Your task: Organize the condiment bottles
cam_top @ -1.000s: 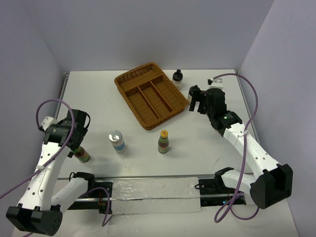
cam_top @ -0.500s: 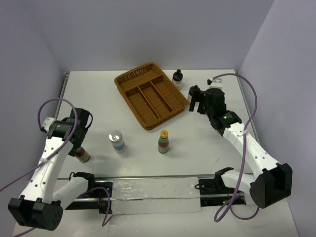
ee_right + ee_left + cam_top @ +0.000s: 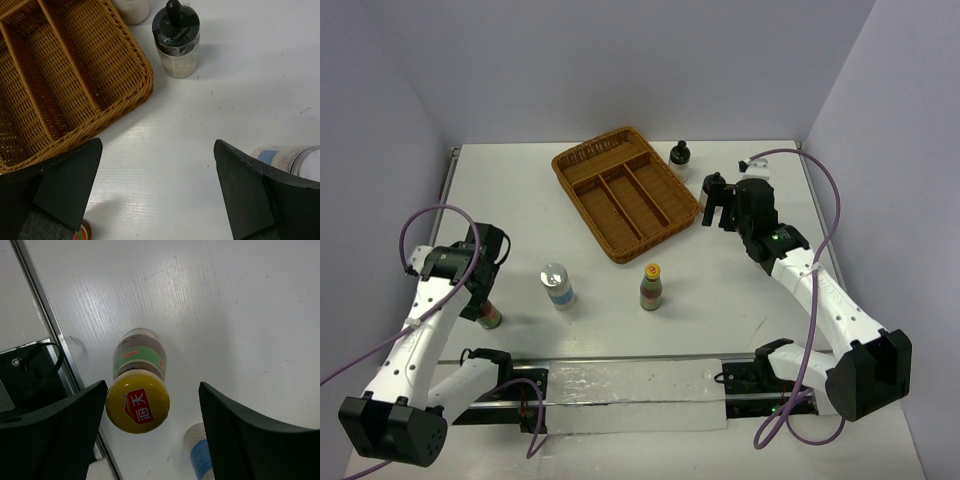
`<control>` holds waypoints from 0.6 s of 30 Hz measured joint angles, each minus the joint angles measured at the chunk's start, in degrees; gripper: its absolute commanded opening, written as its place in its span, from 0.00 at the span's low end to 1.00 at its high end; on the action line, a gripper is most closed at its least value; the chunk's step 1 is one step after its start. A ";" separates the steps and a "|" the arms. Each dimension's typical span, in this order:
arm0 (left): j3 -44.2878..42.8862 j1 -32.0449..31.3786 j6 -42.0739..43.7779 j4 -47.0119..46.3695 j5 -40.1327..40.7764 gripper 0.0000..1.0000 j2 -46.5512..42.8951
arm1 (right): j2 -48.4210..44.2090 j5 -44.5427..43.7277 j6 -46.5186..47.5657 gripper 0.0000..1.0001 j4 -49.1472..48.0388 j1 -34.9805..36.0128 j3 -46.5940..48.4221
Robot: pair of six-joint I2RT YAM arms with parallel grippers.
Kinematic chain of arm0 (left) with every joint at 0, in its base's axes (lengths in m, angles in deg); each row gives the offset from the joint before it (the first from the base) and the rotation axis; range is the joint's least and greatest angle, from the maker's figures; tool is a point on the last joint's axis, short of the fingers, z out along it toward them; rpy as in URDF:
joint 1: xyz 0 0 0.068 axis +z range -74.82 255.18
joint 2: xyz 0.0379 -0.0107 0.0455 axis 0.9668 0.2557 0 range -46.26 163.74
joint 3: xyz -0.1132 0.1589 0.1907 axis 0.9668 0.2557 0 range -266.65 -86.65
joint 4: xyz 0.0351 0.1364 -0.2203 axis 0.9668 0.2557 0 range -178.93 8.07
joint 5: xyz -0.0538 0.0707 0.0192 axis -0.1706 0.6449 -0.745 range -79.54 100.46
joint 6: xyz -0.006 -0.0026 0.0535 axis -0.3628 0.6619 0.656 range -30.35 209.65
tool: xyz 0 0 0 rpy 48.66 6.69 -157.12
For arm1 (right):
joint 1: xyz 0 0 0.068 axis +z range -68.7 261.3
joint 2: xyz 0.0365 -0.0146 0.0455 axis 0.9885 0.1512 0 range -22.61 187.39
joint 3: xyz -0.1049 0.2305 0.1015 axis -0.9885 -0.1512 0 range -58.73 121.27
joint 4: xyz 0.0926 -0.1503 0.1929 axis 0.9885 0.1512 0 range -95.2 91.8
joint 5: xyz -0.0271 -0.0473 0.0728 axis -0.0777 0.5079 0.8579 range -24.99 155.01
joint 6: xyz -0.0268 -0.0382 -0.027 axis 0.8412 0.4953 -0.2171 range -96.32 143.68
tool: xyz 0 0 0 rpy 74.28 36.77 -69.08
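Top external view: find the left gripper [image 3: 486, 298] directly above the left yellow-capped bottle [image 3: 489, 318], standing on the table [image 3: 740, 300] near the left edge, long axis vertical. Count two slim red-green bottles, including the centre yellow-capped bottle [image 3: 651, 287]; one white bottle [image 3: 557, 286] with silver cap, between the two; two black-capped jars [image 3: 680, 160] just beside the far right edge of the basket [image 3: 562, 162]; one basket, holding no bottle. Locate the right gripper [image 3: 713, 205] just beside the basket's right side, well apart from both slim bottles; treat the left arm as the nearer one for the left bottle. Left wrist view: read the jaws as apart, one on each side of the left yellow-capped bottle, clamped on nothing. Note the bottle upright, cap toward the camera, off centre and just beside the image-left jaw, with a wide gap to the other. Judge a straight closure sufficient to take it, with some sideways push likely before two-sided contact. Count one yellow-capped bottle and part of the white bottle, blue-labelled, at the lower edge. Right wrist view: read the jaws as apart, with only table between. Count one nearer jar [image 3: 176, 42], black-capped and upright, ahead of the jaws and just beside the basket corner; one cropped pale jar [image 3: 132, 9] at the top edge, cap out of frame; one edge white bottle [image 3: 280, 156] beside the image-right jaw, upright or lying not determinable.
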 measured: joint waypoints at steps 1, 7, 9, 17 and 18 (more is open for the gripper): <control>0.01 0.00 -0.22 -0.02 -0.11 0.80 0.01 | 0.06 0.06 0.00 1.00 0.01 0.00 0.00; 0.30 0.00 -1.67 -0.03 -0.26 0.74 -0.54 | 0.54 0.09 0.00 1.00 0.06 0.00 0.00; 0.52 0.00 -2.30 -0.01 -0.24 0.72 -1.29 | 0.55 0.09 0.00 1.00 0.06 0.00 0.00; 0.62 0.06 -3.15 0.06 -0.21 0.65 -2.37 | 0.59 0.17 0.00 1.00 0.06 0.00 0.00; 0.61 0.07 -3.16 0.07 -0.21 0.67 -2.37 | 0.61 0.24 0.00 1.00 0.06 0.00 0.00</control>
